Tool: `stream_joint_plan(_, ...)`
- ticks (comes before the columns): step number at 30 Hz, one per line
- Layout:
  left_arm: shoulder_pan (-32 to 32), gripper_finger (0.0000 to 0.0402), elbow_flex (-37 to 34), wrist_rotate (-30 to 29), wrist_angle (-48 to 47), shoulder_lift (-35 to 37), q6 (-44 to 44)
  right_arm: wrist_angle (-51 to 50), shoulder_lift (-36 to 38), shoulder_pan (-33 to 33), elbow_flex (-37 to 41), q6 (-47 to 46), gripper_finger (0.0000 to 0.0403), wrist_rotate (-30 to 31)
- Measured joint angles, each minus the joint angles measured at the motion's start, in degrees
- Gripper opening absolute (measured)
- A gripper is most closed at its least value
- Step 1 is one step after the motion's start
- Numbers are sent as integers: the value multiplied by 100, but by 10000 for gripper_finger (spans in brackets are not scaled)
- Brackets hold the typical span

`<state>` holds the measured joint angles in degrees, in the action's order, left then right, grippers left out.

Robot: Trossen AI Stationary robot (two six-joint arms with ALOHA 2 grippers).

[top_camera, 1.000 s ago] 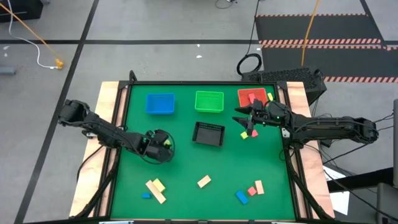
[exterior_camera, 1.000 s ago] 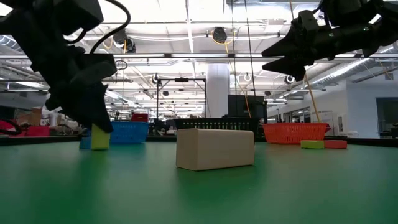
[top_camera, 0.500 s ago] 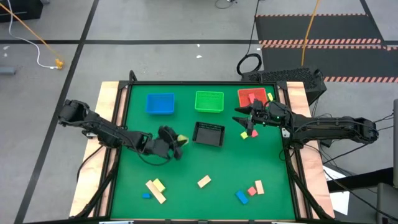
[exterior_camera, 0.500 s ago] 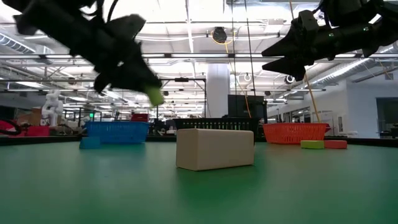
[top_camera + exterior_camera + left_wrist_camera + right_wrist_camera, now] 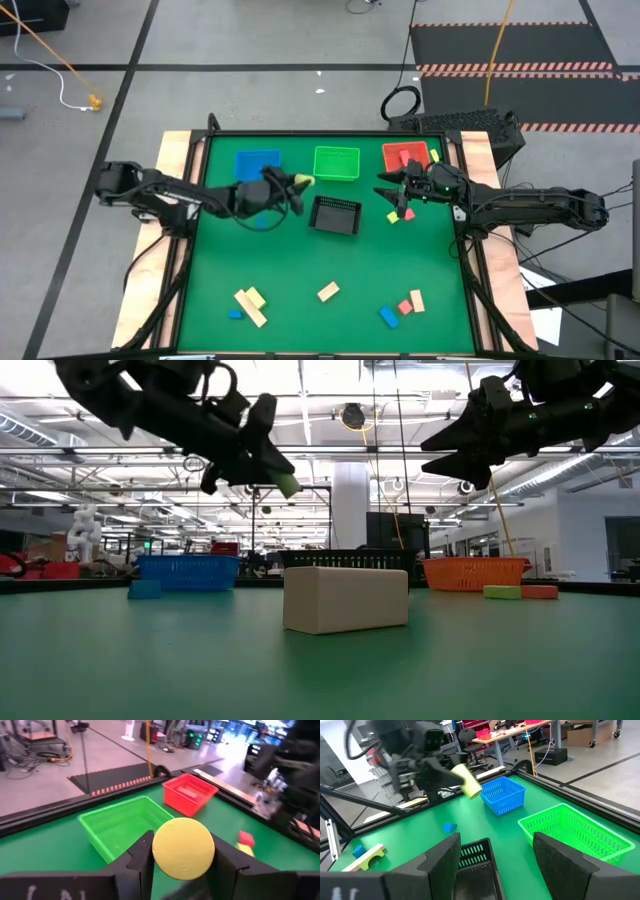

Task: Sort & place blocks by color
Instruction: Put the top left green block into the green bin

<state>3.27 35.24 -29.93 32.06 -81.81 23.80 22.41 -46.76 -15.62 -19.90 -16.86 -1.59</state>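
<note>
Above the mat between blue tray and green mesh tray, left gripper pinches a smooth yellow-green cylinder block, round end showing. Right gripper hangs parted, empty, beside the red tray.

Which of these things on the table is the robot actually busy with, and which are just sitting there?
In the job:
- yellow-green block, held by the left gripper
- green tray
- loose blocks
- red tray

Just there:
- blue tray
- black mesh tray
- right gripper, hanging empty
</note>
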Motion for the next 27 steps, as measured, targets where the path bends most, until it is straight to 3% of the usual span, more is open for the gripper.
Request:
stream_joint_plan(5, 472, 128, 52, 382, 353, -226, 51, 0, 0, -2, 0, 0, 240, -1)
stream_joint_plan(10, 714, 128, 536, 766, 381, -728, -84, 2, 0, 0, 0, 1, 240, 0)
stream_joint_plan(20, 1074, 128, 1974, 849, -233, -2055, -492, 1, -1, -2, 0, 0, 240, 1)
stream_joint_plan(27, 1108, 128, 2135, 833, -512, -2346, -211, 2, -2, -1, 0, 0, 240, -1)
